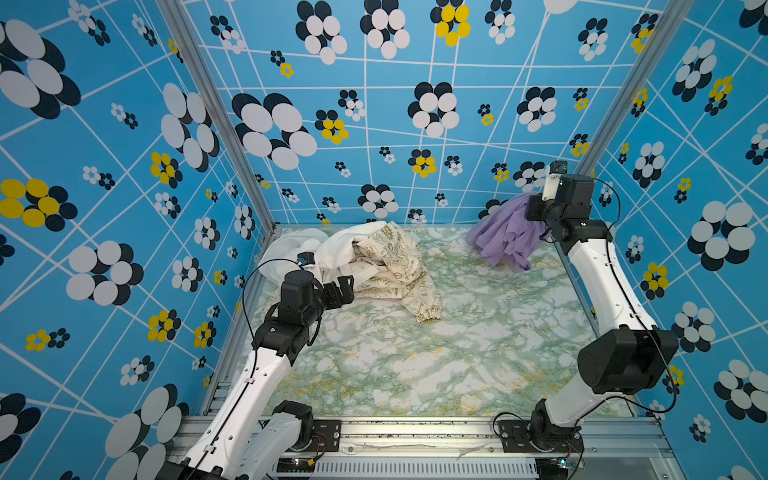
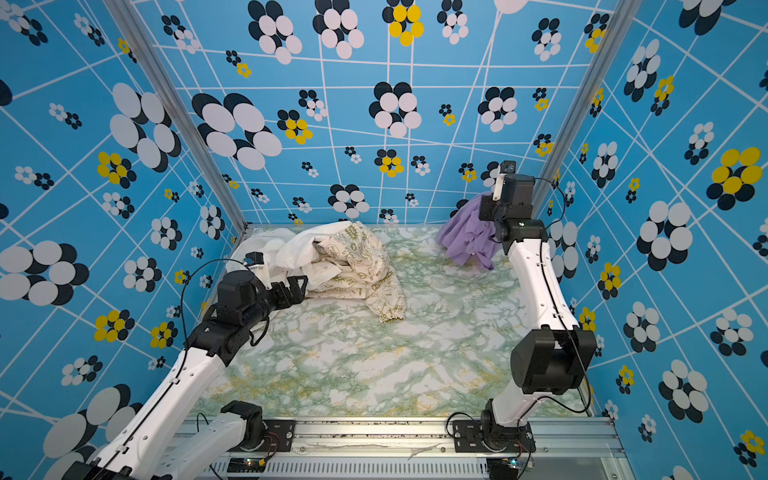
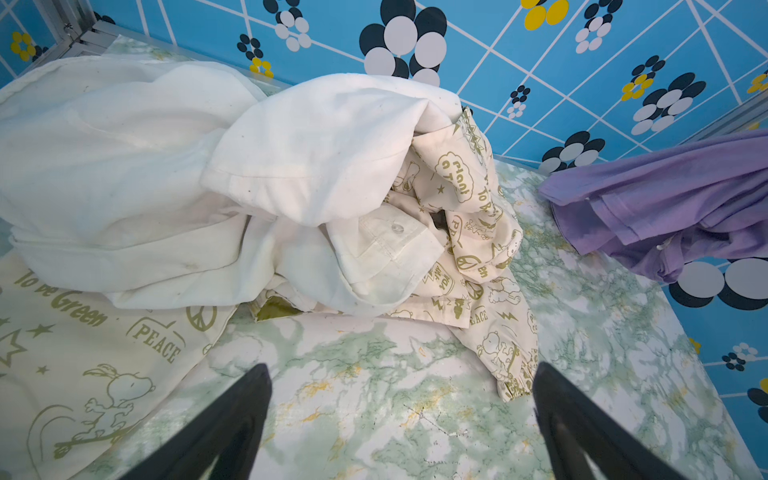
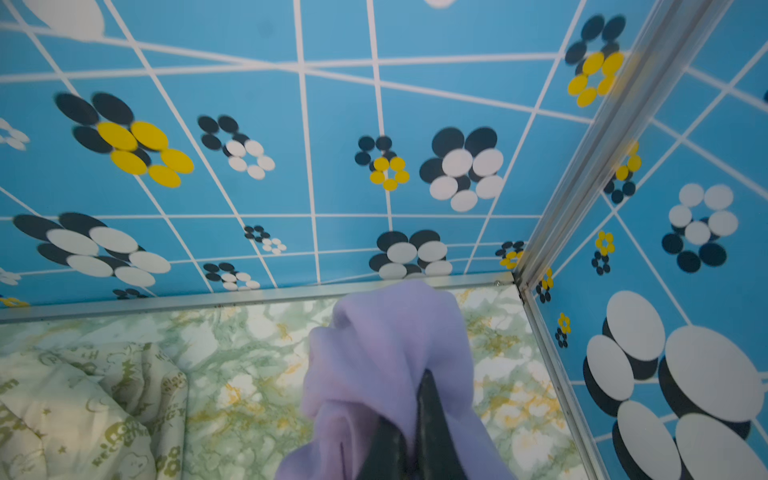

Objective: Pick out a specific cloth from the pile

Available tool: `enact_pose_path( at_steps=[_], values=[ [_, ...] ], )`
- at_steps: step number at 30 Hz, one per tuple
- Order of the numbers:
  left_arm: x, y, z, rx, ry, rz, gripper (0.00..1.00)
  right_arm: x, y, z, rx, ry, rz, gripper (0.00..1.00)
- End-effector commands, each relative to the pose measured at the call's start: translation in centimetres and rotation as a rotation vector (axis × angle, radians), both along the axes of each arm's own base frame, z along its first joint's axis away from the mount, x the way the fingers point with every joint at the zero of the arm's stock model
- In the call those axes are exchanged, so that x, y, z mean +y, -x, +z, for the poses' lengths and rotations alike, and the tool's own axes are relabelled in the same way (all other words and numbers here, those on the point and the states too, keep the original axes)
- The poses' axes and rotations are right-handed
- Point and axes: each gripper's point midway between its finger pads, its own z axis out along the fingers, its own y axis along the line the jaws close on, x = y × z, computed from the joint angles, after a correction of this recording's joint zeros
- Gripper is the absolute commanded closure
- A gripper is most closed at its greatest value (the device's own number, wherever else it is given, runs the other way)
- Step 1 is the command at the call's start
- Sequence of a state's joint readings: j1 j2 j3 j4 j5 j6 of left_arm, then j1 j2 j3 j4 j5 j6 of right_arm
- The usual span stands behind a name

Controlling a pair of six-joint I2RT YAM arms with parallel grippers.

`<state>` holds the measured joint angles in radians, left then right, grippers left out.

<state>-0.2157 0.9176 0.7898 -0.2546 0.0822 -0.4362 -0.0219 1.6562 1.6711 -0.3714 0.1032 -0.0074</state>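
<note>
Cloth: the lavender cloth (image 1: 505, 232) hangs bunched from the right gripper over the far right corner of the tabletop (image 1: 415, 357), well apart from the pile.
Right gripper: the right gripper (image 4: 417, 415) is clenched on a gathered fold of the cloth, with fabric spilling round both fingers.
Grip risk: only a small pinch of thin fabric appears to be held. A quick swing could let it slide out, dropping the cloth.
Trailing hem: the lowest folds hang close to the tabletop, and whether they touch cannot be told. If they drag during a move, friction could tug the cloth from the jaws.
Corner risk: the gripper sits near the far wall and the right-hand frame post. A careless turn could knock the wrist or snag the cloth there.
Pile: the pile (image 1: 374, 257), white cloth (image 1: 332, 249) over cream printed cloth (image 1: 399, 266), lies at the far left of the tabletop, with an olive-green bit (image 3: 276, 309) showing underneath.
Mix-up risk: carrying the cloth back towards the pile would undo the separation.
Left gripper: the left gripper (image 3: 401, 368) is spread wide and empty, just beside the near edge of the pile.
Left-arm risk: dipping low while moving forward could catch the printed cloth and drag the pile.
</note>
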Motion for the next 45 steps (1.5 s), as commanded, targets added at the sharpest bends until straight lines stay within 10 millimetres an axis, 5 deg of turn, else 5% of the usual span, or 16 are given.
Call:
enact_pose_path(
  at_steps=[1, 5, 8, 11, 13, 18, 22, 29, 38, 45],
  values=[
    [0.2, 0.0, 0.3, -0.021, 0.019, 0.007, 0.01, -1.8, 2.4, -5.3, 0.144, 0.009, -0.072, 1.0],
    [0.1, 0.0, 0.0, -0.016, 0.019, 0.005, 0.01, -3.8, 5.9, -12.5, 0.35, -0.015, -0.156, 0.84],
    [0.2, 0.0, -0.1, -0.017, 0.018, 0.005, 0.01, -5.2, 8.3, -16.0, 0.451, -0.066, -0.225, 0.57],
    [0.2, -0.1, -0.3, -0.013, 0.016, 0.004, 0.01, -5.3, 9.2, -16.1, 0.452, -0.101, -0.229, 0.11],
    [0.2, -0.1, -0.4, -0.012, 0.015, 0.005, 0.01, -5.1, 9.0, -14.4, 0.405, -0.109, -0.219, 0.02],
    [0.2, -0.3, -0.5, -0.014, 0.027, 0.011, 0.01, -4.6, 8.1, -10.6, 0.319, -0.128, -0.189, 0.01],
    [0.2, -0.3, -0.5, -0.015, 0.031, 0.013, 0.01, -2.8, 7.6, -10.9, 0.361, -0.11, -0.125, 0.01],
    [0.2, -0.2, -0.5, -0.015, 0.026, 0.012, 0.01, 0.8, 8.7, -17.0, 0.591, -0.047, -0.015, 0.01],
    [0.3, -0.2, -0.7, -0.013, 0.026, 0.014, 0.01, 0.7, 10.4, -24.8, 0.88, -0.028, -0.008, 0.1],
    [0.4, -0.1, -0.8, -0.009, 0.02, 0.016, 0.01, 0.1, 9.2, -27.7, 0.921, -0.035, -0.035, 0.27]
  ],
)
